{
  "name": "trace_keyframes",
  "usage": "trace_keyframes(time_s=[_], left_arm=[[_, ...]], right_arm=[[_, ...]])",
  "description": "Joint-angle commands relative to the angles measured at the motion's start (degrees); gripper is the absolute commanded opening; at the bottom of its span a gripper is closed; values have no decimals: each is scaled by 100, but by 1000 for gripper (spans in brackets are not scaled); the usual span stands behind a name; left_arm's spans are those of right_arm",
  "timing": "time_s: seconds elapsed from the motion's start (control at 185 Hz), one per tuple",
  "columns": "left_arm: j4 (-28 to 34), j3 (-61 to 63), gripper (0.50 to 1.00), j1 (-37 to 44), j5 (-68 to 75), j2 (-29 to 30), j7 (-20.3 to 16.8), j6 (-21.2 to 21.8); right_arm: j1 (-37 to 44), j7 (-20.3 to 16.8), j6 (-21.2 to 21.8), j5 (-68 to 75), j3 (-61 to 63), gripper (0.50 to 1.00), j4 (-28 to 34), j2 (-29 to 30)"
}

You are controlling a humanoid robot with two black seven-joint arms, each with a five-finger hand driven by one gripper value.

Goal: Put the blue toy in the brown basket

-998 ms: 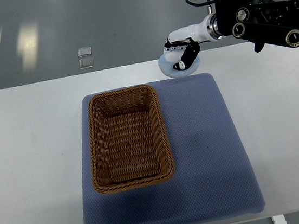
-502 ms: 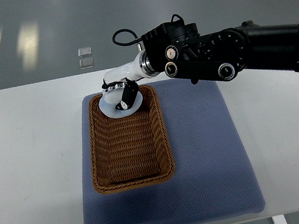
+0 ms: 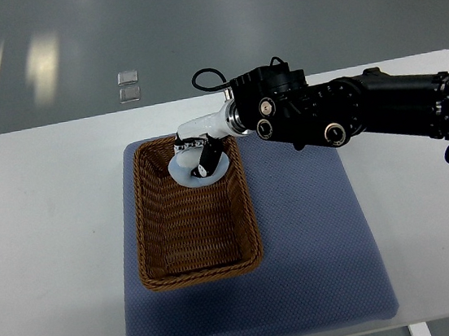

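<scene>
A brown wicker basket (image 3: 159,250) lies on the blue-grey mat (image 3: 314,231). My right arm reaches in from the right edge, black with a white wrist. Its hand (image 3: 196,161) is over the far right part of the basket, fingers shut on the pale blue toy (image 3: 197,175), a rounded oval piece. The toy hangs inside the basket's far end, close to the right wall; I cannot tell whether it touches the bottom. The left arm does not show.
The mat covers the middle of a white table (image 3: 43,223). Two small clear squares (image 3: 127,86) lie on the grey floor beyond the table's far edge.
The right hand carried the toy from the table's far right over to the basket, then shifted slightly right and lower into the basket's far end.
</scene>
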Motion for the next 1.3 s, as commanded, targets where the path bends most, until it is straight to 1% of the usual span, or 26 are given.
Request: trace_keyframes(time_s=[0.0, 0.022, 0.076, 0.113, 0.173, 0.21, 0.361, 0.383, 0.41, 0.448, 0.475, 0.507, 0.604, 0.626, 0.712, 0.761, 0.922, 1.025, 1.079, 1.143, 1.197, 1.208, 1.294], left_arm=[[-2, 0, 1000, 0, 0, 0, 0, 2], [7, 0, 1000, 0, 0, 0, 0, 2], [-2, 0, 1000, 0, 0, 0, 0, 2], [7, 0, 1000, 0, 0, 0, 0, -7], [7, 0, 1000, 0, 0, 0, 0, -7], [7, 0, 1000, 0, 0, 0, 0, 2], [7, 0, 1000, 0, 0, 0, 0, 2], [7, 0, 1000, 0, 0, 0, 0, 2], [7, 0, 1000, 0, 0, 0, 0, 2], [7, 0, 1000, 0, 0, 0, 0, 2], [7, 0, 1000, 0, 0, 0, 0, 2], [7, 0, 1000, 0, 0, 0, 0, 2], [7, 0, 1000, 0, 0, 0, 0, 2], [7, 0, 1000, 0, 0, 0, 0, 2], [7, 0, 1000, 0, 0, 0, 0, 2], [7, 0, 1000, 0, 0, 0, 0, 2], [7, 0, 1000, 0, 0, 0, 0, 2], [7, 9, 1000, 0, 0, 0, 0, 2], [7, 0, 1000, 0, 0, 0, 0, 2], [-2, 9, 1000, 0, 0, 0, 0, 2], [-2, 9, 1000, 0, 0, 0, 0, 2], [-2, 9, 1000, 0, 0, 0, 0, 2], [-2, 9, 1000, 0, 0, 0, 0, 2]], right_arm=[[-89, 4, -18, 31, 12, 625, -11, -1], [-115, 4, -27, 31, 12, 641, -29, -1], [-159, 4, -45, 31, 12, 658, -55, -1], [-220, 13, -71, 31, 12, 682, -72, -1], [-291, 13, -80, 31, 12, 686, -90, -1], [-335, 4, -89, 31, 12, 699, -99, -1], [-379, 13, -98, 40, 21, 721, -125, -1], [-388, 13, -98, 40, 21, 731, -125, -1], [-414, 13, -98, 40, 21, 756, -125, -1], [-414, 13, -98, 40, 29, 766, -125, -1], [-414, 21, -98, 40, 29, 787, -125, -1], [-414, 21, -98, 40, 38, 797, -125, -1], [-396, 30, -150, 57, 100, 852, -160, -1], [-379, 30, -177, 66, 126, 860, -169, -1], [-308, 30, -168, 84, 372, 864, -169, -1], [-238, 30, -142, 136, 565, 897, -169, -1], [-80, 39, -159, 427, 1181, 897, -169, -1], [-141, 223, -177, 743, 1910, 897, -169, -1], [-221, 311, -203, 928, 2306, 897, -169, -168], [-555, 443, -212, 1182, 2824, 897, -169, -370], [-1002, 593, -221, 1498, 3474, 897, -169, -589], [-1003, 593, -221, 1499, 3475, 897, -169, -589], [-1793, 839, -221, 2052, 4599, 897, -169, -686]])
